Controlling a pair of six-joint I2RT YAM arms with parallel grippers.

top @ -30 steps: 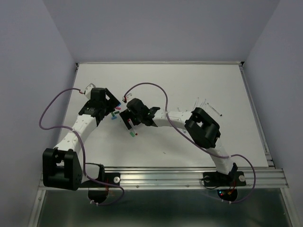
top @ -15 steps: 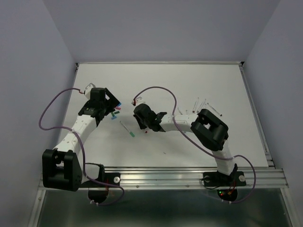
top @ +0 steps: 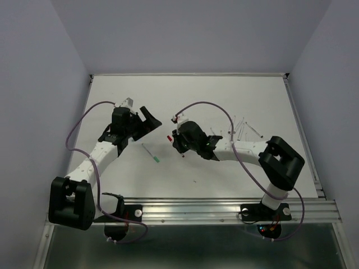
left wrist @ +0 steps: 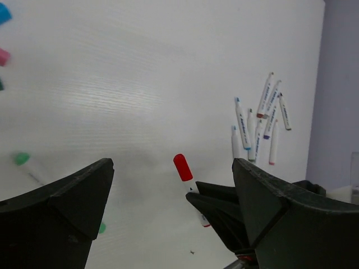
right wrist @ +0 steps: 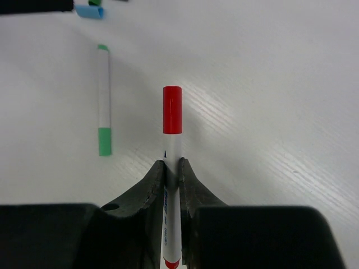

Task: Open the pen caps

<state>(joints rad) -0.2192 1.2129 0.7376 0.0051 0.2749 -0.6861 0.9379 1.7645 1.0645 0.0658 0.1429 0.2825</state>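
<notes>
**A:** What's on the desk (top: 224, 95), biggest first?

**B:** Both arms reach over its middle. The left gripper (top: 150, 117) has its jaws spread wide with nothing in them. It faces the right gripper (right wrist: 171, 167), which is pinched tight on a barrel.

**A:** And the pens?

**B:** A bunch of uncapped pens (top: 242, 126) lies on the right half. A green-capped pen (right wrist: 104, 101) lies flat near the centre. The red-capped pen (right wrist: 170, 218) is the one in the right fingers.

**A:** Where's its cap?

**B:** The red cap (right wrist: 172, 109) is still on. It sticks out past the right fingertips and points toward the left gripper, but sits apart from it. A loose blue cap (right wrist: 90, 11) lies beyond the green pen.

**A:** So which step is this?

**B:** I'd say the pen is being offered for uncapping. Next, the left jaws should slide around the red cap and close on it alone. Then the arms pull apart straight along the barrel, because a skewed pull could twist the pen in the right grip.
</notes>
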